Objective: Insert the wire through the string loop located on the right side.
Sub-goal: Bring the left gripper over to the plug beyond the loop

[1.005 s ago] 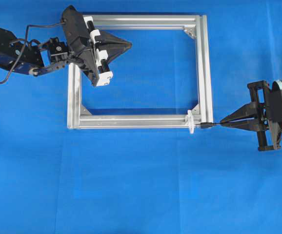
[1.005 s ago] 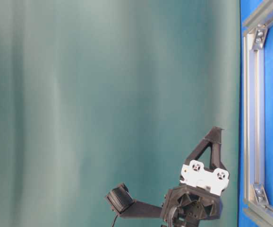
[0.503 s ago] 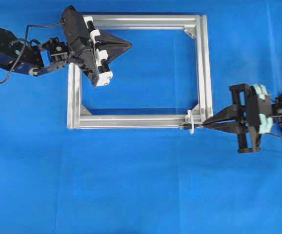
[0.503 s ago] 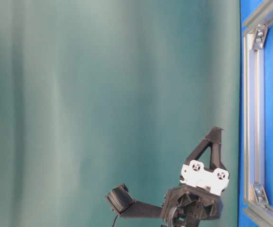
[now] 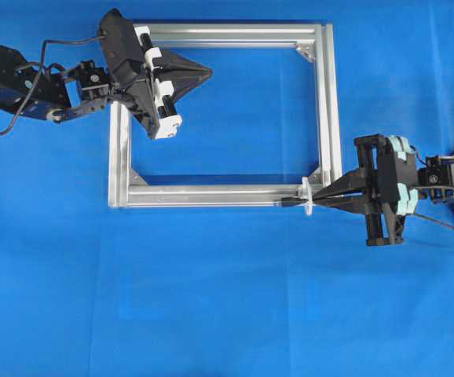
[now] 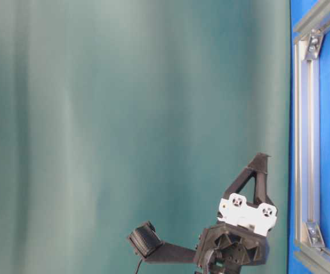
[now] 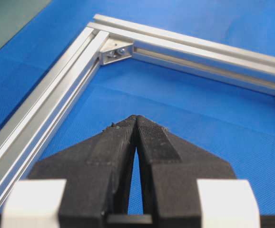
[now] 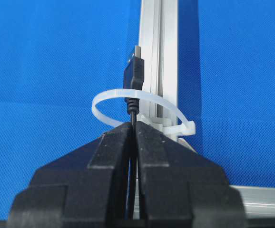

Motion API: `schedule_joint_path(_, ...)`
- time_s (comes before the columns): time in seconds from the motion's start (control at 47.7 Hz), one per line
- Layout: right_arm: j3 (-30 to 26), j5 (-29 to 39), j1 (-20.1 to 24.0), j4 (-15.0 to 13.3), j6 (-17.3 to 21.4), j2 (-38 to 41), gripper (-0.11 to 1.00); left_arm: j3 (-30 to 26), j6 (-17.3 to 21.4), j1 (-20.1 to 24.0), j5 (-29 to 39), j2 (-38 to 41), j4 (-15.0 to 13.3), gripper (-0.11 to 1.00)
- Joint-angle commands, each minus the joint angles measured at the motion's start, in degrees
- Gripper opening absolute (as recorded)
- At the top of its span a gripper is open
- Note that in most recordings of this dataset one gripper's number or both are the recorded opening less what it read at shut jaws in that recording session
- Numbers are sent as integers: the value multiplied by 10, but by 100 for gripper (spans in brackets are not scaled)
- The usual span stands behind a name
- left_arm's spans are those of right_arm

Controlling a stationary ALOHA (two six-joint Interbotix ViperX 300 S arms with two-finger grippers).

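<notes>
Right end effector point(image 5: 321, 195) is pinched on the wire point(image 8: 134, 76): your wrist view shows the two ribbed black fingers point(image 8: 116, 142) pressed together with the thin black cable coming out between their tips. The plug end, a small dark rectangular body with a metallic tip, sits past the string loop point(image 8: 137, 108), so the wire is through it. The loop reads as a thin, translucent white band, roughly oval, with a small square head on its right side, strapped to the aluminium frame point(image 5: 327, 110). From overhead you see the loop point(image 5: 309, 195) at the frame's lower right corner, with the plug lying along the bottom bar just left of it.

Left end effector point(image 5: 203, 72) is pressed together on nothing, its matte black tapered fingers point(image 7: 121, 137) meeting at the tips. It hangs over the frame's upper left area, well apart from the loop.

The frame is slotted silver extrusion, rectangular, with small corner brackets point(image 7: 114, 51), lying flat on the blue woven-textured counter point(image 5: 227, 298).
</notes>
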Motion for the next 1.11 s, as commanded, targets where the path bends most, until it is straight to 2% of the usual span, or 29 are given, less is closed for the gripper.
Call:
schedule_joint_path(0.0,-8,-6,-1,1,0,-4,-4,-4,0,-2,-6,-19,2,0)
schedule_joint_path(0.251,-8,-6,-2,1,0,-4,-4,-4,-1,-11,-6,-19,2,0)
schedule_joint_path(0.398,-8,-6,-2,1,0,-4,-4,-2,-8,-37,-6,-19,2,0)
schedule_joint_path(0.922,-8,-6,-2,1,0,-4,-4,2,-27,-228,-4,-19,1,0)
schedule_joint_path(1.089,-9,-6,-2,1,0,-4,-4,0,-27,-264,-4,-19,1,0)
